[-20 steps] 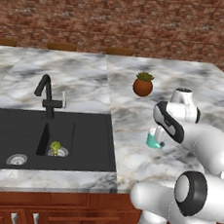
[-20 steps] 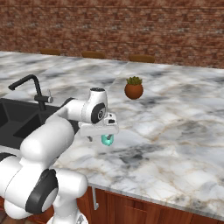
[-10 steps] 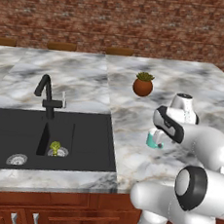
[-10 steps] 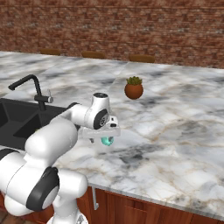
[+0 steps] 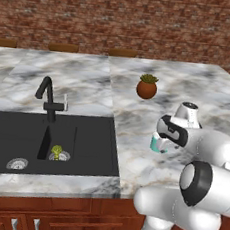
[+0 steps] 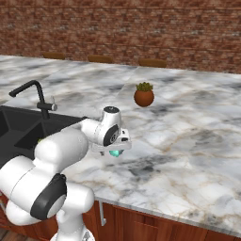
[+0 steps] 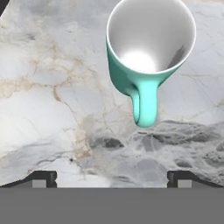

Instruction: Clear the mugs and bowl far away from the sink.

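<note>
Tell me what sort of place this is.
A kitchen, rendered rather than real: a marble counter holds a black two-basin sink with an angular faucet, backed by a brick wall. A teal mug and a potted plant stand on the counter.

The large rectangular matte-black two-basin sink (image 5: 43, 142) is set into the marble worktop (image 5: 136, 119) at its left, close to the front edge, with the black angular faucet (image 5: 49, 97) standing at the middle of the sink's rear rim and a small green object (image 5: 57, 152) lying in the basin by a round steel drain (image 5: 17, 163). The small teal-turquoise cylindrical mug with a pale inside (image 7: 146, 57) stands upright on the worktop to the right of the sink, near the front edge, directly under the white arm's two-finger gripper (image 7: 111, 178). The round terracotta plant pot (image 5: 147, 86) stands farther back, behind the mug and well apart from it, to the right of the faucet.
</note>
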